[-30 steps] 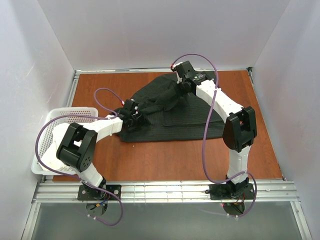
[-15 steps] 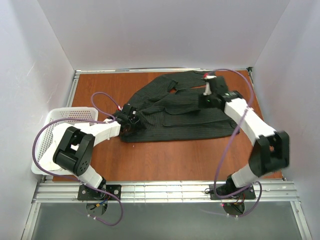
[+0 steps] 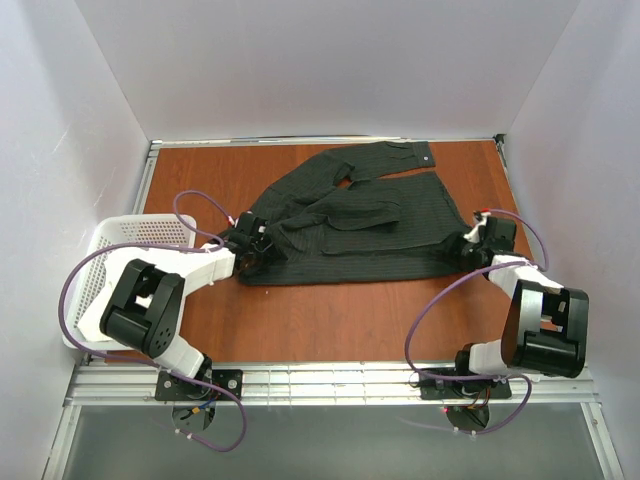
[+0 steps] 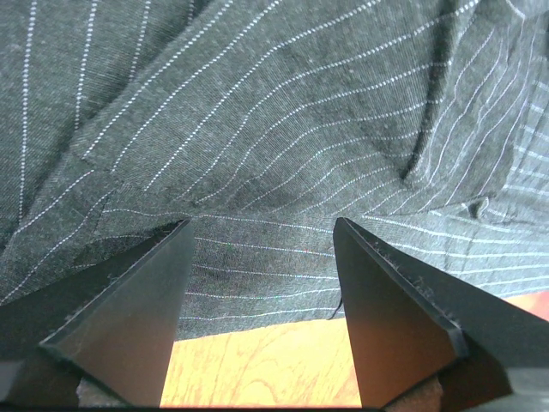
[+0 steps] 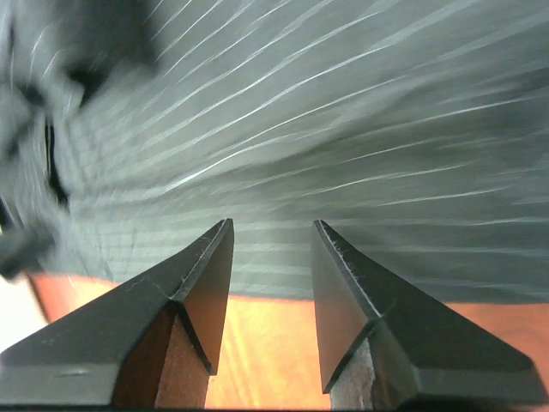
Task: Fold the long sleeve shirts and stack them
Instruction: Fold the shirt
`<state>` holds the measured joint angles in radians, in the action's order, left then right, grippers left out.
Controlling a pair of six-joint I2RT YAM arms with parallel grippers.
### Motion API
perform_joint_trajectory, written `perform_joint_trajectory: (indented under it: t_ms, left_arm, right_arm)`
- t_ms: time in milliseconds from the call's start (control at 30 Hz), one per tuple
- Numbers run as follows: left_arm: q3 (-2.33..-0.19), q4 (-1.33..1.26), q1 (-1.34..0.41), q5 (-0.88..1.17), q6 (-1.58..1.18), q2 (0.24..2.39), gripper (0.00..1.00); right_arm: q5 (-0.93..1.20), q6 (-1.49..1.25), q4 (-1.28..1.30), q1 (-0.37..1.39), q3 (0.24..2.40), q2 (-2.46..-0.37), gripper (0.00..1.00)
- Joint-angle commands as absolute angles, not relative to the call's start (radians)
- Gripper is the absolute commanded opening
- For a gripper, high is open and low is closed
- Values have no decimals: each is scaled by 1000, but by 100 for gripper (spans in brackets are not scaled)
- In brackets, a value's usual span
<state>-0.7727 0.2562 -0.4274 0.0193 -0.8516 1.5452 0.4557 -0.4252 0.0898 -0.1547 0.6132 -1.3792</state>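
One long sleeve shirt (image 3: 370, 235), dark charcoal with pale pinstripes, lies spread across the middle of the brown table (image 3: 340, 320); one sleeve (image 3: 385, 158) stretches toward the back right. My left gripper (image 3: 250, 252) sits low at the shirt's left edge. In the left wrist view it (image 4: 262, 225) is open, with the shirt's hem (image 4: 257, 292) lying between the fingers and bare wood in front. My right gripper (image 3: 470, 250) is at the shirt's near right corner. It (image 5: 273, 223) stands open, holding nothing, with the striped fabric (image 5: 343, 129) just ahead, blurred.
A white mesh basket (image 3: 100, 270) stands at the left edge of the table, beside the left arm. White walls close in the table on the left, back and right. A metal rail (image 3: 330, 380) runs along the near edge.
The right gripper has let go of the shirt at the back and swung down to its near right corner. The shirt reaches about as far to the right as before. The left gripper shifted slightly left.
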Motion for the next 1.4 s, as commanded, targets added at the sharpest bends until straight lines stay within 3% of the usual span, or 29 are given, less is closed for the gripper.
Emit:
perform_joint_trajectory:
  t_ms: [0, 333, 633, 933, 1133, 1367]
  left_arm:
    - [-718, 324, -393, -9, -850, 1528, 63]
    - [-661, 348, -362, 29, -865, 1503, 64]
    - [-516, 423, -362, 80, -914, 1274, 65]
    - [-629, 482, -362, 61, -856, 1158, 73]
    - [-670, 443, -360, 61, -839, 1239, 72]
    - [-647, 407, -362, 49, -848, 1308, 71]
  right_arm:
    - [525, -498, -142, -250, 571, -1403, 34]
    - [382, -538, -121, -360, 502, -1462, 35]
    - [193, -503, 147, -371, 436, -1243, 35]
    - [497, -495, 86, -290, 446, -985, 32]
    - [549, -531, -21, -158, 413, -1066, 26]
    - [494, -505, -137, -155, 411, -1252, 23]
